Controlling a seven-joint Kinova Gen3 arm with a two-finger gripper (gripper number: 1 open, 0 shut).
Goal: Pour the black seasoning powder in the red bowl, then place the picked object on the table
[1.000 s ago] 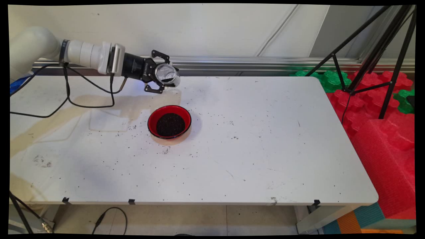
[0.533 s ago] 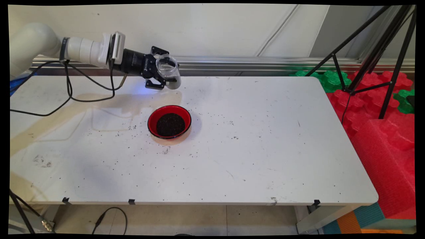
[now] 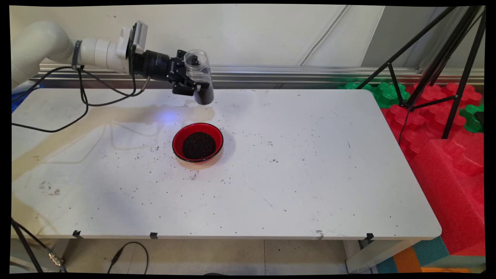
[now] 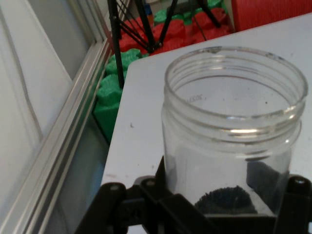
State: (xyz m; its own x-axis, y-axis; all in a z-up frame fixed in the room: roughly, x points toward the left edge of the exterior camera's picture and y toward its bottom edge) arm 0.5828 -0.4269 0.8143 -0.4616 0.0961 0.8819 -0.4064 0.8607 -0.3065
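White table (image 3: 310, 174) bears red bowl (image 3: 198, 142) below tool-held jar (image 3: 198, 77).

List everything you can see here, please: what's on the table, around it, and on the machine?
bowl: one, red, mid-table, dark grains covering its bottom.
jar: one, clear, open, nearly upright, a few dark grains at its bottom, held above the table's far side.
table: one, white, stained, specked with stray grains.
foam blocks: several, red and green, right of the table.
tripod: one, black, far right.
cables: black, hanging from the arm.
gripper: one, black, clamped on the jar.
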